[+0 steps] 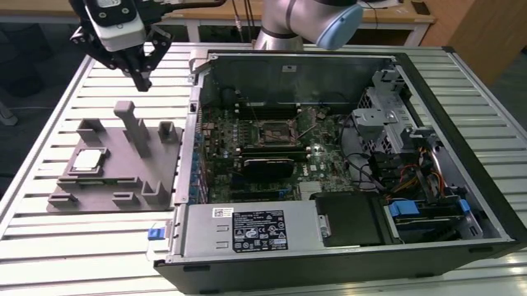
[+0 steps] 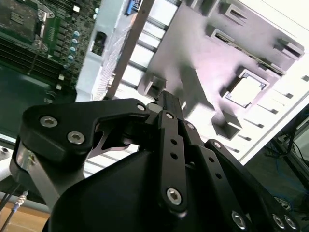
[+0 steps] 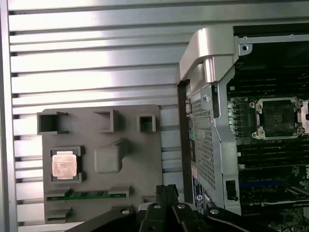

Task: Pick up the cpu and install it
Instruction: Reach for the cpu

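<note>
Black tool (image 1: 142, 83), closed and empty, hangs near the flat silvery cpu (image 1: 86, 161) seated in a grey tray (image 1: 123, 180).

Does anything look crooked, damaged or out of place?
Nothing stands out. The cpu lies flat and square in its recess of the grey tray, and the socket inside the open case looks empty.

Hand (image 1: 142, 80) is hanging high over the worktop just past one end of the grey tray (image 1: 115, 185), well apart from it, pointing down, fingers (image 2: 167, 111) pressing together on nothing. Arm (image 1: 288, 21) is reaching across from beyond the tray.
</note>
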Robot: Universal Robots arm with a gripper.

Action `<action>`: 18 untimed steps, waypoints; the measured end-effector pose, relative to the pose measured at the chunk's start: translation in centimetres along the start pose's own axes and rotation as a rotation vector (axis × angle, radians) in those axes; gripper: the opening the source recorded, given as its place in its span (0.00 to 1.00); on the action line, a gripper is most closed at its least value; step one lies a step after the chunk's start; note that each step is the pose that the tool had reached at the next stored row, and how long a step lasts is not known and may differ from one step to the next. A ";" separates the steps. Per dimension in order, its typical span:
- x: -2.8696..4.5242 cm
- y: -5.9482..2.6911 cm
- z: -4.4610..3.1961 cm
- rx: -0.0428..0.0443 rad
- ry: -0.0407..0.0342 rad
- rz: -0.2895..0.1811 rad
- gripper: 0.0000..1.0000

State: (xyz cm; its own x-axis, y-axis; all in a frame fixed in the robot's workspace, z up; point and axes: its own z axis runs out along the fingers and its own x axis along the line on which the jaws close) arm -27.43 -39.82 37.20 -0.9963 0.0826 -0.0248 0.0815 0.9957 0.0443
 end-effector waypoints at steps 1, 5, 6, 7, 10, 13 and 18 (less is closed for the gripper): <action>0.30 -0.02 0.08 0.0000 0.0000 0.000 0.11; 1.52 -0.08 0.39 0.0000 -0.0002 0.001 0.11; 1.87 -0.10 0.48 0.0000 -0.0001 0.002 0.11; 2.18 -0.11 0.57 0.0000 -0.0001 0.002 0.11; 3.08 -0.17 0.82 0.0000 -0.0002 0.002 0.11; 3.98 -0.24 1.05 0.0001 -0.0001 0.003 0.11; 5.25 -0.37 1.40 0.0000 -0.0003 0.004 0.11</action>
State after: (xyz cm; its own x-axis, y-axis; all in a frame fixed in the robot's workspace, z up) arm -32.64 -39.70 35.66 -0.9959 0.0864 -0.0250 0.0852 0.9954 0.0444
